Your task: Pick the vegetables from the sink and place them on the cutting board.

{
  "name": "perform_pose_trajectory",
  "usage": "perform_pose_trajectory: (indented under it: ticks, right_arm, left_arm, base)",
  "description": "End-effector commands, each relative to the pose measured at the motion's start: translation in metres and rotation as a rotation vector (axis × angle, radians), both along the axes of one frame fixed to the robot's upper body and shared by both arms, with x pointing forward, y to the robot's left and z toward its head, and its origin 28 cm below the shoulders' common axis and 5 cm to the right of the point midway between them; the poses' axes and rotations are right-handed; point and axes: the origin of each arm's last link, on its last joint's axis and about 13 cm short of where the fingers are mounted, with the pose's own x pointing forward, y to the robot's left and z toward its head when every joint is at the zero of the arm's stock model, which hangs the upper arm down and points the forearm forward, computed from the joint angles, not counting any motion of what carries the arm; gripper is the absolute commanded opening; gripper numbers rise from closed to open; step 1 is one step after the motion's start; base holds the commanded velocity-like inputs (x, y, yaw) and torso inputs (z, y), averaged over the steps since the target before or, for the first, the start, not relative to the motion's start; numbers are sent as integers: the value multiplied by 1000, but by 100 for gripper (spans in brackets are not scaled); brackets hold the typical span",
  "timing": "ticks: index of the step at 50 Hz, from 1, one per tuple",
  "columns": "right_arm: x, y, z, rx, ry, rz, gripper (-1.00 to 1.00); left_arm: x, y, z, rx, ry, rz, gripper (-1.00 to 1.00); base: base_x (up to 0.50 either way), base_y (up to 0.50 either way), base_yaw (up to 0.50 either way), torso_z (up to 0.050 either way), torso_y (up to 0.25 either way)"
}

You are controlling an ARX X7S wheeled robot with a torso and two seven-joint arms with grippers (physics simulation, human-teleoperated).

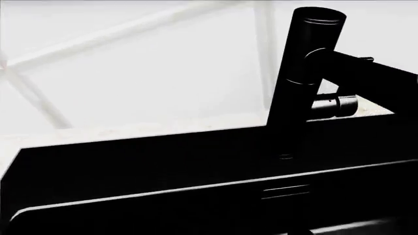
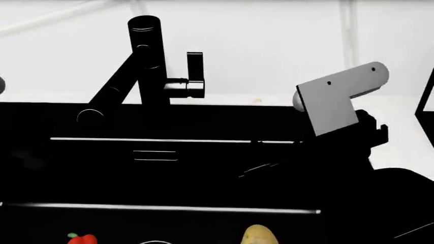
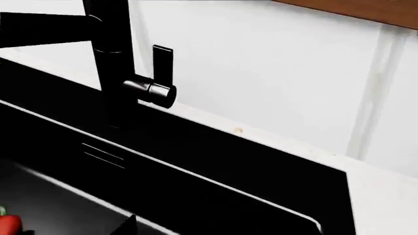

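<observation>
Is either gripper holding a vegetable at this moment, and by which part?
Cannot be told: the grippers' fingertips only just show in the wrist views. The potato and red pepper both lie low in the sink, apparently unheld.

Right arm — pale grey angular link, dark screws — black beyond.

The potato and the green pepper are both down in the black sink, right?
Almost. The pepper is red, not green; only its stem looks green. The head view shows it at the bottom edge, down in the black sink, with the tan potato off to its right. The right wrist view shows a sliver of the same red pepper too.
</observation>
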Motion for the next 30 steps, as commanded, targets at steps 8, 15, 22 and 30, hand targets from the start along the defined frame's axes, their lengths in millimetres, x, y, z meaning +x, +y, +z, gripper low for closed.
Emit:
perform_pose_trajectory:
  ticks: [8,15,22,30]
  right_arm:
    - [0,12,-49,-45,223,49,100]
    - [0,14,-59,-47,256,39,100]
    - [3,19,-76,-52,313,53,100]
    - [11,20,-87,-33,353,49,100]
  left_arm:
    - [1,-14,-40,11,167,-40,100]
    - [-9,-5,-56,-1,234,-44,100]
    - [-7,-9,-75,-8,278,-45,100]
    - [-7,-8,-83,-7,296,-41,100]
  base:
    - [0,0,0,0,0]
    - [0,0,0,0,0]
    - [0,0,0,0,0]
    - [0,0,0,0,0]
